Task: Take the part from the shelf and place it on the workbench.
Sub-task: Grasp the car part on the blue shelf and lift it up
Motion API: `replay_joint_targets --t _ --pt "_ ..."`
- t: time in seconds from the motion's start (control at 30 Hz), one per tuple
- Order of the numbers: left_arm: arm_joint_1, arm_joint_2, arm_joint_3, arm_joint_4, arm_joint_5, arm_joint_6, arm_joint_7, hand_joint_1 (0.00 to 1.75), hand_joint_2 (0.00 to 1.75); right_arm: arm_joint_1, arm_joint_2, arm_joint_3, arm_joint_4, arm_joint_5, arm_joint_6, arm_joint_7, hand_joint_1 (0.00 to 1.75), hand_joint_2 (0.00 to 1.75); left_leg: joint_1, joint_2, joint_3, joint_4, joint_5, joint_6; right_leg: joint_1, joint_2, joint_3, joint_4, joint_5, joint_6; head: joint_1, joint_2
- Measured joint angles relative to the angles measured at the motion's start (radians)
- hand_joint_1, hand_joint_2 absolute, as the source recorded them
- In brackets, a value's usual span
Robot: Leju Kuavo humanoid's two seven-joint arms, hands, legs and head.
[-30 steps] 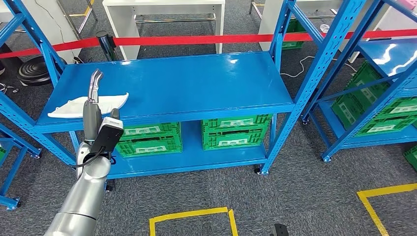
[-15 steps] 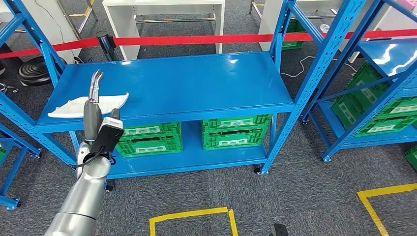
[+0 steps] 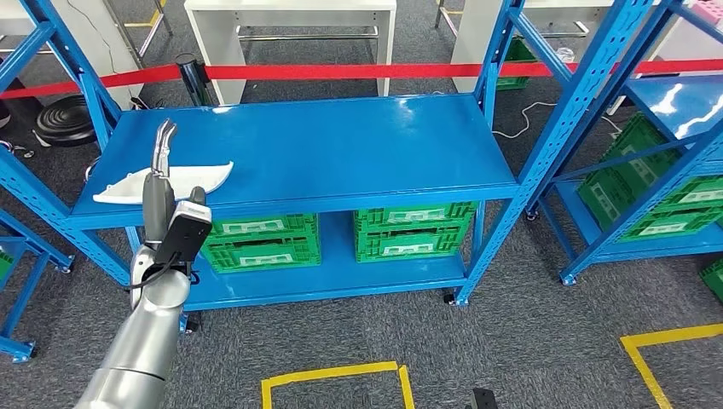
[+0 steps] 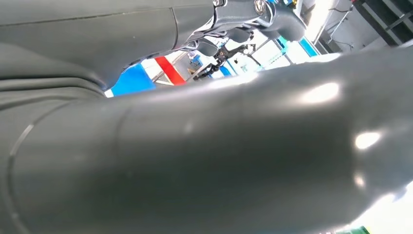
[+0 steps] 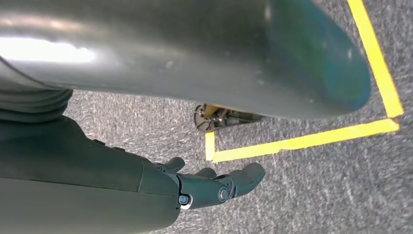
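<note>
my right hand hangs open above grey carpet with yellow tape. my left hand is raised at the blue shelf, grip unclear. the white part lies on the shelf beside it.

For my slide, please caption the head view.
Left hand raised before the white part on the blue shelf.

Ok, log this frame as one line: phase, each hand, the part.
phase: holding still | left hand: raised over white part, grip unclear | right hand: hanging, open | part: on blue shelf
</note>
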Motion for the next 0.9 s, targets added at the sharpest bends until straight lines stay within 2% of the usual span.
replay_joint_targets --t 0.07,0.1,0.13,0.17,0.2,0.23,0.27,0.3,0.33,0.43,0.47,0.5,0.57,0.6,0.63,0.67,0.7,0.73,0.77,0.8,0.9 --pt "-0.001 0.000 0.000 0.002 -0.004 0.000 0.001 0.00 0.00 0.002 0.000 -0.001 0.000 0.000 0.000 0.001 0.00 0.00 -0.002 -0.003 0.002 0.003 -0.005 0.003 0.002 0.006 -0.083 0.140 -0.049 0.000 0.002 0.000" --pt "0.000 -0.001 0.000 0.003 -0.006 0.000 0.002 0.00 0.00 0.003 0.000 -0.001 0.000 0.000 0.000 0.001 0.00 0.00 -0.003 -0.006 0.004 0.006 -0.010 0.003 0.003 0.006 -0.114 0.181 -0.053 0.000 0.002 0.000" --pt "0.000 -0.001 0.000 0.004 -0.007 0.000 0.003 0.00 0.00 0.004 0.000 -0.002 0.000 0.000 0.000 0.001 0.00 0.00 -0.004 -0.010 0.007 0.009 -0.016 0.001 0.003 0.007 -0.127 0.187 -0.037 -0.002 0.002 0.000" --pt "0.001 -0.001 0.000 0.004 -0.007 0.000 0.003 0.00 0.00 0.005 0.000 -0.002 0.000 0.001 0.000 0.001 0.00 0.00 -0.003 -0.014 0.013 0.012 -0.024 -0.002 0.003 0.007 -0.119 0.151 -0.001 -0.003 0.002 0.000" --pt "0.001 -0.001 0.000 0.004 -0.008 0.000 0.004 0.00 0.00 0.005 0.000 -0.003 0.000 0.001 0.000 0.001 0.00 0.00 -0.003 -0.017 0.019 0.015 -0.034 -0.006 0.003 0.007 -0.093 0.083 0.044 -0.006 0.002 0.000" --pt "0.001 -0.001 0.000 0.004 -0.008 0.000 0.004 0.00 0.00 0.004 0.000 -0.004 0.000 0.002 0.000 0.001 0.00 0.00 -0.004 -0.019 0.023 0.019 -0.044 -0.011 0.004 0.008 -0.063 0.017 0.072 -0.009 0.002 0.000" --pt "0.000 -0.001 0.000 0.003 -0.008 0.000 0.004 0.00 0.00 0.003 0.000 -0.005 0.000 0.003 -0.001 0.000 0.00 0.00 -0.005 -0.021 0.026 0.023 -0.055 -0.017 0.006 0.009 -0.038 -0.034 0.086 -0.013 0.003 0.000" --pt "0.000 -0.001 0.000 0.003 -0.008 0.000 0.005 0.00 0.00 0.003 0.000 -0.006 0.000 0.003 -0.001 0.000 0.00 0.00 -0.006 -0.022 0.028 0.024 -0.063 -0.024 0.008 0.010 -0.022 -0.064 0.084 -0.019 0.003 0.000" --pt "0.000 -0.001 0.000 0.002 -0.008 0.000 0.005 0.00 0.00 0.003 0.000 -0.006 0.000 0.004 -0.002 -0.001 0.00 0.00 -0.007 -0.023 0.030 0.022 -0.070 -0.030 0.010 0.011 -0.015 -0.069 0.070 -0.026 0.003 0.000" --pt "-0.001 -0.001 0.000 -0.003 -0.008 0.001 0.000 0.00 0.00 0.004 0.000 -0.006 0.000 0.006 -0.004 -0.002 0.00 0.00 -0.005 -0.018 0.051 0.027 -0.086 -0.050 0.008 0.011 0.013 -0.076 0.052 -0.049 0.000 0.000" --pt "-0.003 -0.001 0.000 -0.005 -0.008 0.001 -0.001 0.00 0.00 0.003 0.000 -0.007 0.000 0.007 -0.004 -0.001 0.00 0.00 -0.004 -0.014 0.041 0.058 -0.097 -0.056 0.005 0.010 0.029 -0.080 0.044 -0.055 -0.002 0.000" --pt "-0.004 -0.001 0.000 -0.006 -0.008 0.002 -0.002 0.00 0.00 0.004 0.000 -0.007 0.000 0.008 -0.005 -0.001 0.00 0.00 -0.003 -0.010 0.014 0.110 -0.110 -0.062 0.003 0.010 0.044 -0.084 0.036 -0.060 -0.005 0.000" --pt "-0.001 0.000 0.000 -0.004 -0.008 0.002 -0.003 0.00 0.00 0.003 0.000 -0.007 0.000 0.009 -0.005 0.000 0.00 0.00 0.000 -0.006 -0.082 0.245 -0.140 -0.070 0.003 0.009 0.071 -0.087 0.016 -0.065 -0.008 0.000" --pt "0.003 0.000 0.000 -0.002 -0.008 0.003 -0.003 0.00 0.00 0.004 0.000 -0.007 0.000 0.009 -0.005 0.001 0.00 0.00 0.001 -0.005 -0.127 0.291 -0.138 -0.071 0.003 0.009 0.084 -0.087 0.005 -0.066 -0.008 0.000" --pt "0.006 0.001 0.000 0.000 -0.008 0.004 -0.004 0.00 0.00 0.005 0.000 -0.007 0.000 0.009 -0.006 0.002 0.00 0.00 0.002 -0.004 -0.157 0.304 -0.116 -0.071 0.003 0.011 0.100 -0.087 -0.008 -0.065 -0.008 0.000" --pt "0.008 0.002 0.000 0.001 -0.009 0.007 -0.006 0.00 0.00 0.006 0.000 -0.008 0.000 0.009 -0.007 0.003 0.00 0.00 0.002 -0.004 -0.169 0.278 -0.070 -0.070 0.003 0.012 0.117 -0.087 -0.021 -0.064 -0.008 0.000" --pt "0.009 0.002 0.000 0.002 -0.011 0.010 -0.008 0.00 0.00 0.007 0.000 -0.008 0.000 0.009 -0.009 0.004 0.00 0.00 0.002 -0.003 -0.164 0.218 -0.005 -0.066 0.003 0.014 0.136 -0.086 -0.035 -0.060 -0.008 0.000" --pt "0.009 0.004 0.000 0.004 -0.013 0.013 -0.010 0.00 0.00 0.008 0.000 -0.008 0.000 0.009 -0.010 0.004 0.00 0.00 0.001 -0.002 -0.152 0.161 0.047 -0.063 0.003 0.015 0.151 -0.087 -0.049 -0.056 -0.007 0.000" --pt "0.008 0.005 0.000 0.007 -0.016 0.015 -0.012 0.00 0.00 0.006 0.000 -0.010 0.000 0.008 -0.011 0.005 0.00 0.00 -0.001 -0.001 -0.137 0.110 0.082 -0.057 0.005 0.017 0.160 -0.087 -0.061 -0.049 -0.007 0.000" --pt "0.008 0.005 0.000 0.010 -0.017 0.017 -0.014 0.00 0.00 0.004 0.000 -0.011 0.000 0.008 -0.012 0.006 0.00 0.00 -0.003 -0.001 -0.125 0.076 0.091 -0.051 0.006 0.017 0.164 -0.088 -0.070 -0.043 -0.005 0.000" --pt "0.008 0.002 0.000 0.015 -0.017 0.018 -0.016 0.00 0.00 -0.001 0.000 -0.015 0.000 0.007 -0.012 0.007 0.00 0.00 -0.007 -0.005 -0.112 0.051 0.061 -0.031 0.007 0.013 0.167 -0.098 -0.080 -0.026 -0.003 0.000"
